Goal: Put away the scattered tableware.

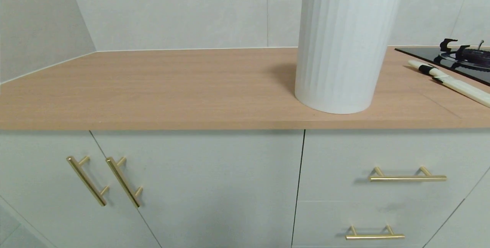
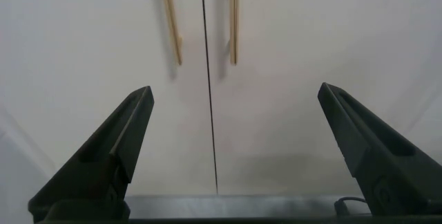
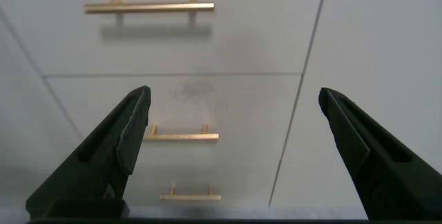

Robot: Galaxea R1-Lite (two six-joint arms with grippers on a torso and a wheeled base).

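Utensil (image 1: 451, 81), long, cream, black-banded, lying flat at far right of the table (image 1: 153, 87), just beside the stove (image 1: 459, 54), well apart from the tall white holder (image 1: 344, 45). Slim and low: likely to skid under a shallow pinch, or get nudged onto the stove. Risk too of tipping the holder if clipped. Left gripper (image 2: 235, 89) and right gripper (image 3: 234, 91) down by the cabinet (image 1: 210, 183), fingers spread wide, empty.

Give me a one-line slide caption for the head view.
White ribbed container upright on a wooden counter, cream utensil lying beside the hob.
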